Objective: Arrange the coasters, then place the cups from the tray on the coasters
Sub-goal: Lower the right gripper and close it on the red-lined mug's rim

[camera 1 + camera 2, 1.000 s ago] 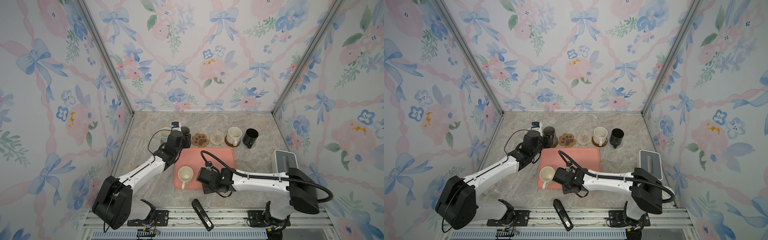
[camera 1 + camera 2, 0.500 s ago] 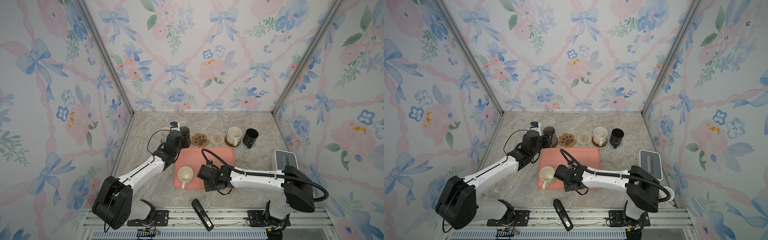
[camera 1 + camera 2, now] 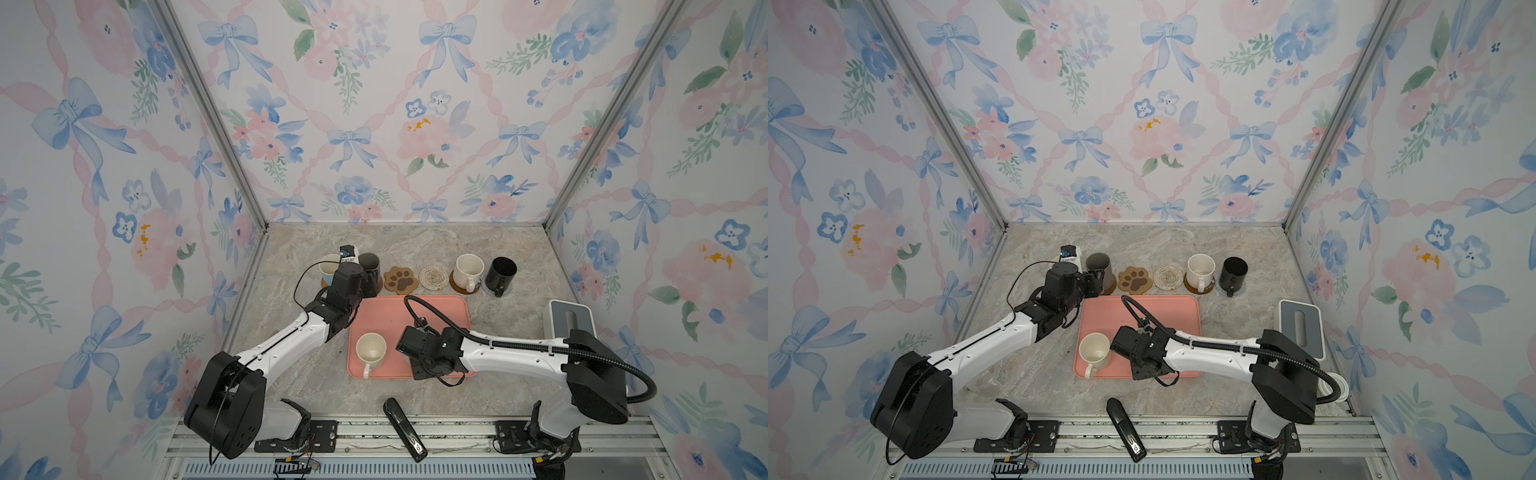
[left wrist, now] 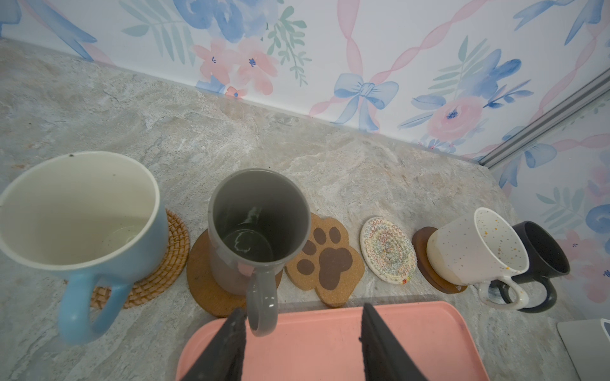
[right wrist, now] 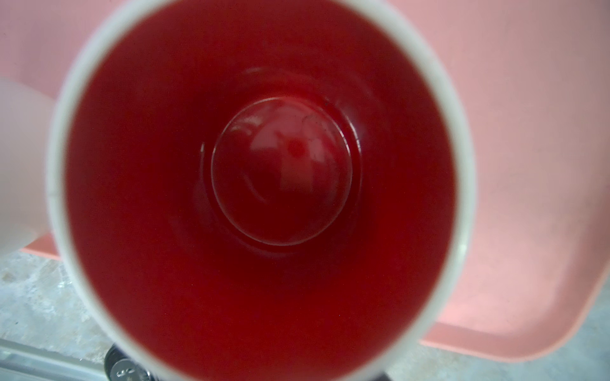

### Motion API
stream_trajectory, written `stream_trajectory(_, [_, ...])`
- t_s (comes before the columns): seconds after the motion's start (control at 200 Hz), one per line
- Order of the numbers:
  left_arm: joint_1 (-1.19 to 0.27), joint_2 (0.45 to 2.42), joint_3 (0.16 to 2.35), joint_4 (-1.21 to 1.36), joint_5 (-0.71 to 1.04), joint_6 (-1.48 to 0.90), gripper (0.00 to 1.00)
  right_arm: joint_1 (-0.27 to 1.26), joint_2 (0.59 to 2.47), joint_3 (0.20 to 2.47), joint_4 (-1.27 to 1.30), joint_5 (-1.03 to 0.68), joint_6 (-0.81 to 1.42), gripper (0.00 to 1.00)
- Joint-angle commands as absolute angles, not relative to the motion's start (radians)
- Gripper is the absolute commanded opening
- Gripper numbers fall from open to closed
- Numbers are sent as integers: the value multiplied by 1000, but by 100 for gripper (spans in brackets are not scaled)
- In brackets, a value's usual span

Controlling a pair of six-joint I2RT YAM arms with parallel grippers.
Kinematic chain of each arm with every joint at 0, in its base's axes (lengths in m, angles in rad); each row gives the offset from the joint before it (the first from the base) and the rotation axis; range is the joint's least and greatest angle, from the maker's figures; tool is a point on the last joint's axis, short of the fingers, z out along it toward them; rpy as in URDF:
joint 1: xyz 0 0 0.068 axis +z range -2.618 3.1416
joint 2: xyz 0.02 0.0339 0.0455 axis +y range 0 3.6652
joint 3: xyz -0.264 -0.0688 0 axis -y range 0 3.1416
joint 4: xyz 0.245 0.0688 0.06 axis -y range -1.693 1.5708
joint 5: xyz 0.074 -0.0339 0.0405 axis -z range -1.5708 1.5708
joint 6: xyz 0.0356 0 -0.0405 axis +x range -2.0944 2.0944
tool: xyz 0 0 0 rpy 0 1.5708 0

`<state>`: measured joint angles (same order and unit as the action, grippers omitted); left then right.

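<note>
Red-lined mug [image 5: 264, 184]: stands on the salmon tray [image 5: 528, 165] by its near edge, straight beneath the right tool [image 3: 422, 368]; the wrist view looks down its upright axis into the mouth; handle not visible
Look: white rim; glossy red inside; empty
Right tool: hangs over that mug; whether its jaws grip it, I cannot tell
Left tool [image 4: 302, 308]: jaws apart, empty; just in front of the grey mug [image 4: 257, 231] and its handle
Nearer arm: the right, plainly
Cream mug [image 3: 371, 352]: on the tray, just beside
Free coasters: paw-print coaster [image 3: 401, 280] and cream crochet coaster [image 3: 433, 277]; on the desk beyond the tray; likely the mug's goal
</note>
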<state>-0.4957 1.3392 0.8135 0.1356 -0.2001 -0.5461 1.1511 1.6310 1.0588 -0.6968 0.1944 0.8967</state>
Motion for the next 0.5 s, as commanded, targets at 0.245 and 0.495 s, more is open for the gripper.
stream_trajectory(0.245, [-487,1314,799,155,-192,-555,52,1134,1686,1085,-724,225,856,34])
stream_trajectory(0.495, [-486,1315,799,157,-188,-555,52,1133,1691,1094,-718,227,847,29])
